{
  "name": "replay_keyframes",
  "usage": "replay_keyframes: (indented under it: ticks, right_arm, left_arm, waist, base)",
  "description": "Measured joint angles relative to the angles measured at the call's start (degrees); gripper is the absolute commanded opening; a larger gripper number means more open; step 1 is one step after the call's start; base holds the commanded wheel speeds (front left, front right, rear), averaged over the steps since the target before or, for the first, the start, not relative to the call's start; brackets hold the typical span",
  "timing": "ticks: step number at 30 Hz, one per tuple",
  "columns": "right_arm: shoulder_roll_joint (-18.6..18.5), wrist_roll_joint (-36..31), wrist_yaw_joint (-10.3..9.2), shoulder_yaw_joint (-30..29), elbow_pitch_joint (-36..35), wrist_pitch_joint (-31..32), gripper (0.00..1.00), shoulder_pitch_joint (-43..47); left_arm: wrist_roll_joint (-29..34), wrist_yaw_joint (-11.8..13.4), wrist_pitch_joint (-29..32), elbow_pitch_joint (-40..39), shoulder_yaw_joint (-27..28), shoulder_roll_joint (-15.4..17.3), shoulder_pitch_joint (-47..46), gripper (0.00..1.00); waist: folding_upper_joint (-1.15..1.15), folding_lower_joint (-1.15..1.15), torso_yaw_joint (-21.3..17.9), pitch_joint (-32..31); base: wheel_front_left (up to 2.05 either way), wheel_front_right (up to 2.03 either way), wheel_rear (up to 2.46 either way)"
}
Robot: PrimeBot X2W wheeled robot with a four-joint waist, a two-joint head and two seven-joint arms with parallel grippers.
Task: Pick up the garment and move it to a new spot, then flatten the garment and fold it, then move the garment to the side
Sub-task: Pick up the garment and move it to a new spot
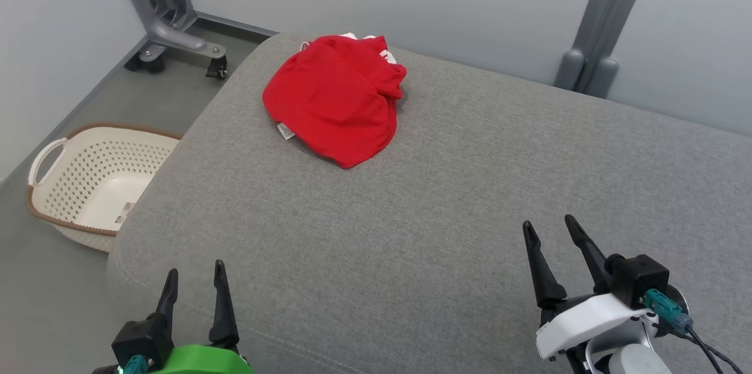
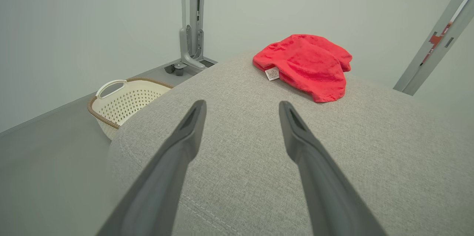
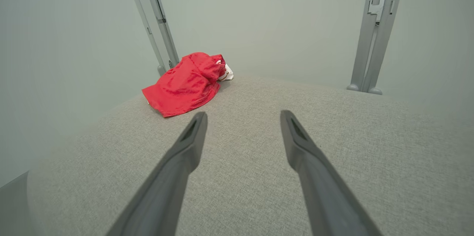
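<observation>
While the red garment [image 1: 335, 98] lies crumpled at the far left part of the grey cushion [image 1: 446, 198], no step of the task looks begun: it has not yet been lifted, moved, flattened, folded or set aside. The left gripper [image 1: 196, 268] hangs at the near left edge of the cushion, its two fingers spread apart and holding nothing. The right gripper [image 1: 549, 221] hangs at the near right, likewise spread and empty. Both are well apart from the garment, and in the wrist views the fingers of each point roughly towards it. The garment forms a rounded heap. Its long axis, judged from the head view, runs from the far edge of the cushion towards the robot, leaning slightly to the right. The near end tapers to a blunt corner that points towards the robot. The far end is bunched and shows a little white fabric or print [image 1: 385, 57]. A small white label [image 1: 286, 131] sticks out of the edge on the robot's left. Sleeves, collar and hem cannot be told apart, so which end is the neck cannot be told. A cream basket [image 1: 70, 186] stands on the floor just beside the cushion's left side.
</observation>
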Motion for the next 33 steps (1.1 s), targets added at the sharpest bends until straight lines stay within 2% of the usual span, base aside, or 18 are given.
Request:
replay_keyframes:
  ticks: [6,11,15,18,23,29,31,33]
  right_arm:
    - [0.0,0.0,0.0,0.6,0.0,-0.3,1.0,0.0]
    - [0.0,-0.2,0.0,0.6,-0.2,-0.2,1.0,0.0]
    - [0.0,-1.1,0.0,0.4,-1.2,0.4,1.0,-0.7]
    - [0.1,-2.2,0.0,0.1,-2.3,1.2,1.0,-1.5]
    - [0.0,-5.1,0.0,-1.5,-5.2,2.8,1.0,-3.6]
    - [0.0,-7.8,0.0,-2.6,-11.0,5.4,1.0,-5.9]
    - [0.0,-8.8,0.0,-3.3,-13.8,6.4,1.0,-6.6]
    - [0.0,-9.9,0.0,-3.7,-16.3,7.3,1.0,-7.0]
  left_arm:
    - [-0.2,0.5,0.0,-0.5,0.0,0.1,0.6,1.0]
    - [-0.4,0.5,0.0,-1.0,-0.1,0.3,0.8,1.0]
    - [-0.5,0.9,0.1,-2.1,1.2,2.2,-0.8,1.0]
    - [0.4,0.9,0.9,-3.9,2.5,5.8,-5.0,1.0]
    - [1.8,-0.7,4.3,-8.8,3.5,11.7,-15.1,1.0]
    - [0.9,-6.2,13.0,-10.5,3.2,18.2,-30.3,1.0]
    - [0.1,-7.1,16.1,-8.2,3.6,19.9,-36.2,1.0]
    - [-2.0,-7.9,18.8,-5.1,3.9,20.3,-41.3,1.0]
  waist:
    - [0.0,0.0,1.8,-0.3]
    - [0.0,0.0,0.9,0.3]
    - [0.0,0.0,-0.2,1.9]
    - [0.0,0.0,-1.4,3.6]
    - [0.0,0.0,-3.5,7.2]
    - [0.0,0.0,-6.8,12.4]
    - [0.0,0.0,-8.1,14.5]
    - [0.0,0.0,-9.2,16.4]
  base:
    - [0.0,0.0,0.0]
    - [0.0,0.0,0.0]
    - [0.0,0.0,0.0]
    - [0.0,0.0,0.0]
    - [0.0,0.0,0.0]
    - [0.0,0.0,0.0]
    - [0.0,0.0,0.0]
    - [0.0,0.0,0.0]
